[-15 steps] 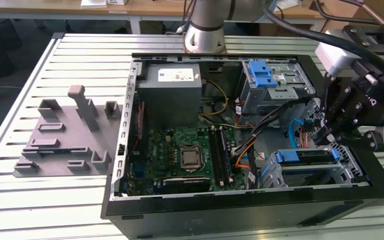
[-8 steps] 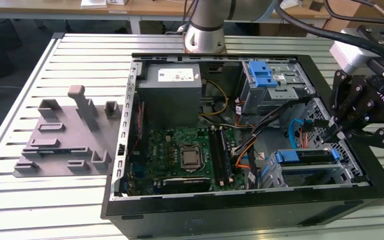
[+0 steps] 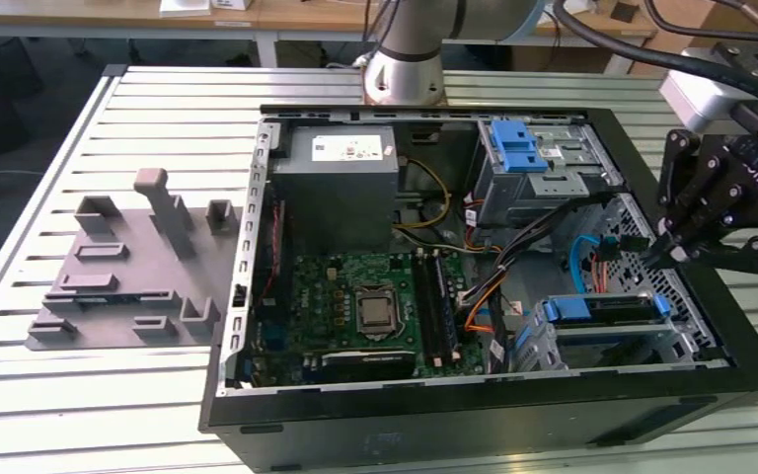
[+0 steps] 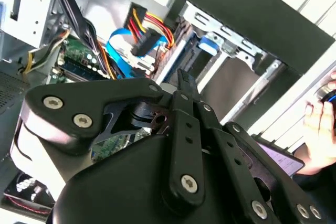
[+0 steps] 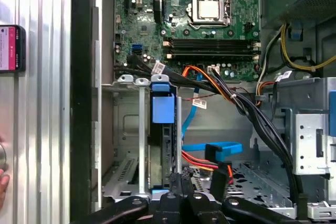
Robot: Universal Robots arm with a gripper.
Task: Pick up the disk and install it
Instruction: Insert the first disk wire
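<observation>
Blue-railed and metal, the disk (image 3: pixel 599 310) in the exterior view sits in the lower bay of the open computer case (image 3: pixel 485 420) with the gripper (image 3: pixel 675 252) just beyond it, and in the first wrist view it (image 5: pixel 162 145) stands between bay walls, seemingly rigid, weighty, shock-sensitive, best gripped by its rails, though the fingers are now shut.

Green motherboard (image 3: pixel 366 306), blue latch (image 3: pixel 517 146), black gripper (image 3: pixel 679 249).

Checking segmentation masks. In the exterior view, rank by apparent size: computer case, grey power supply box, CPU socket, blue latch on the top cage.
1. computer case
2. power supply box
3. blue latch and CPU socket: look alike in area, so unranked.
</observation>
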